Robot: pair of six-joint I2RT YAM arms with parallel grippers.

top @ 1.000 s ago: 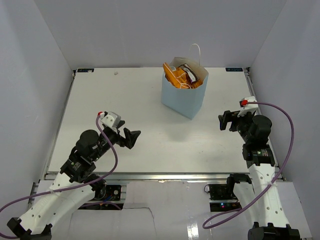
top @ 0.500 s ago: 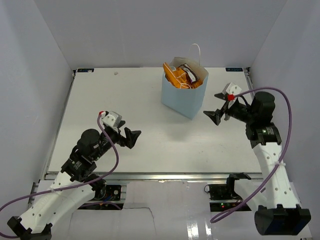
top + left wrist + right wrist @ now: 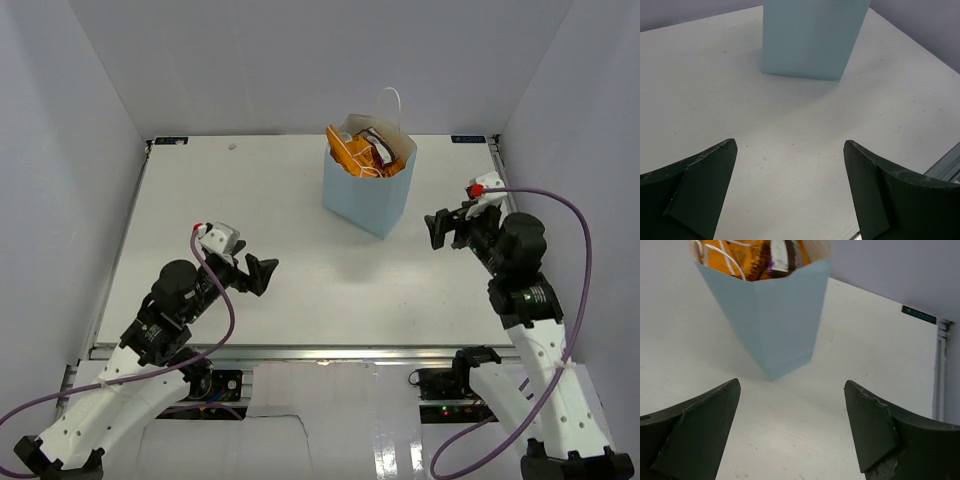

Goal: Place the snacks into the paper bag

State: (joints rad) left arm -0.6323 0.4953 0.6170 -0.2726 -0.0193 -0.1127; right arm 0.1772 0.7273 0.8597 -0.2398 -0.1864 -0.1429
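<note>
The light-blue paper bag (image 3: 366,195) stands upright at the back middle of the table, its white cord handle rising above it. The snacks (image 3: 364,152) sit inside it, orange and dark wrappers showing at the mouth. In the right wrist view the paper bag (image 3: 772,320) stands ahead with the snacks (image 3: 760,255) at its top. The left wrist view shows only the lower wall of the paper bag (image 3: 810,37). My left gripper (image 3: 255,274) hangs open and empty at the front left. My right gripper (image 3: 440,228) is open and empty, just right of the bag.
White walls close in the table (image 3: 230,210) on three sides. A metal rail (image 3: 300,352) runs along the front edge. Purple cables loop from both arms.
My right arm swung towards the bag and then drew back a little to the right, gripper still open. The left arm barely shifted.
</note>
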